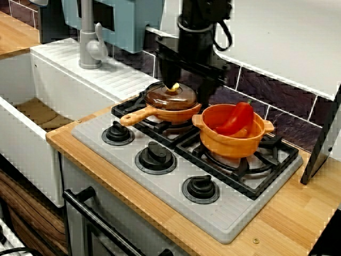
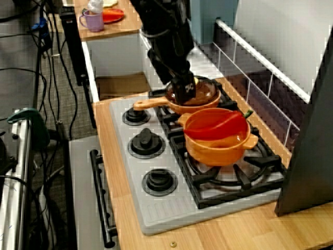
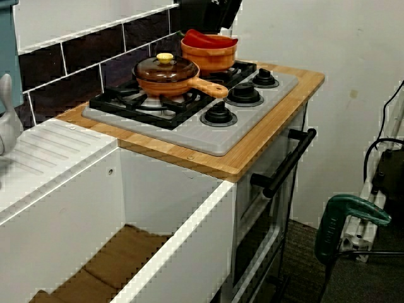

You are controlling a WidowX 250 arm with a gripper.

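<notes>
Two views show the hand point(image 1: 177, 80) in line with the lid point(image 1: 171, 97) — knob point(image 3: 165, 58) (yellow) clearest sink-side.

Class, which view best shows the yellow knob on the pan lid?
The view across the sink: the yellow knob stands clear. From the front the jaws half hide it; from the stove's end they cover most of it.

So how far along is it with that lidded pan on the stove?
Looks early. Settled: the red pepper lies in the orange pot, and the brown lid sits on the pan. In hand: the gripper hangs above the stove; it grips nothing. Left: the lid is not yet lifted, so likely nearly everything.
</notes>
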